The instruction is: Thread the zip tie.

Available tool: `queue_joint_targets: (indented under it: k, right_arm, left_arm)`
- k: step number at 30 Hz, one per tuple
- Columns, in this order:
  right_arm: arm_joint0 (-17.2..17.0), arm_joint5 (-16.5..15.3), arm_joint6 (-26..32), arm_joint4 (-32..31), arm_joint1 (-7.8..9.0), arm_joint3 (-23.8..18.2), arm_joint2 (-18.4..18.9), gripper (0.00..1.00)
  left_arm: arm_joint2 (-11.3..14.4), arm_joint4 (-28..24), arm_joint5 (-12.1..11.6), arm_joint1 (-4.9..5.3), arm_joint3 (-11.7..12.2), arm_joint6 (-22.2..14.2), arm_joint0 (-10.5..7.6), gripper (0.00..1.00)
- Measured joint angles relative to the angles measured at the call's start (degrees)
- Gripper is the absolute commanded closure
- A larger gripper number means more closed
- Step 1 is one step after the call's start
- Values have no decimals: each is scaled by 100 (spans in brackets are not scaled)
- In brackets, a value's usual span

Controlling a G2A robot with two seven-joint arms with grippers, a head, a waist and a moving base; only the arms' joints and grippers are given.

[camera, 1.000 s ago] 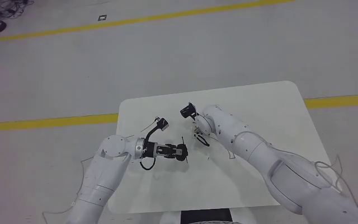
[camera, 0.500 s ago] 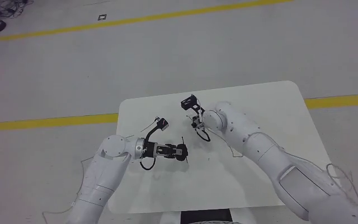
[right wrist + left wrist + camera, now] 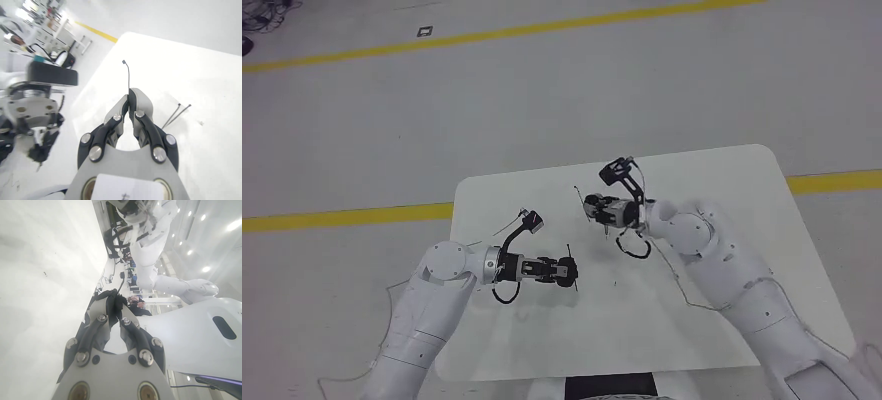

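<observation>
My right gripper [image 3: 129, 92] is shut on a thin black zip tie [image 3: 128, 75]. The strap rises from the fingertips to a small square head. In the top view this gripper [image 3: 589, 207] hovers over the white table's back middle, pointing left. My left gripper [image 3: 570, 270] sits nearer the front, pointing right, and is shut on a second black zip tie [image 3: 569, 252] held across its fingers. In the left wrist view that gripper [image 3: 113, 294] pinches the tie [image 3: 121, 281], whose head end sticks out past the tips. The two grippers are apart.
The white table [image 3: 722, 180] has rounded corners and sits on a grey floor with yellow lines. Two spare black zip ties [image 3: 175, 115] lie side by side on the table beyond my right gripper. The left arm's gripper [image 3: 39, 151] appears off to one side of the right wrist view.
My right arm has swung its elbow and wrist to the right and turned, and its gripper has moved slightly right and back, with the zip tie in it. The left arm has stayed still.
</observation>
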Motion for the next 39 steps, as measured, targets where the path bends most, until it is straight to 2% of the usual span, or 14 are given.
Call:
queue_joint_targets:
  k: [2, 5, 17, 24, 27, 31, 35, 39]
  right_arm:
    - [-92, 13, -1, 500, 121, -278, -7, 100]
    - [-119, 12, 48, 936, 260, -460, -63, 100]
    - [-120, 13, 47, 933, 260, -455, -67, 100]
    - [-441, 11, -731, 1145, 295, -660, -111, 100]
    - [-548, 11, -1003, 1212, 349, -839, -175, 100]
    - [-657, 11, -1462, 1279, 469, -943, -300, 100]
    - [-624, 11, -1836, 1288, 590, -900, -465, 100]
    - [-528, 11, -2111, 1308, 740, -924, -710, 100]
  left_arm:
    - [0, 0, 0, 0, 0, 0, 0, 100]
    - [0, 0, 0, 0, 0, 0, 0, 100]
    - [0, 0, 0, 0, 0, 0, 0, 100]
    - [19, 5, 16, -1, -16, 36, 8, 100]
    - [117, -64, 56, -1, -73, 127, 17, 100]
    - [289, -296, 2, 18, -69, -5, -65, 100]
    - [534, -213, -1, 76, -192, 0, -144, 100]
    - [722, -140, 0, 194, -243, 0, -218, 100]
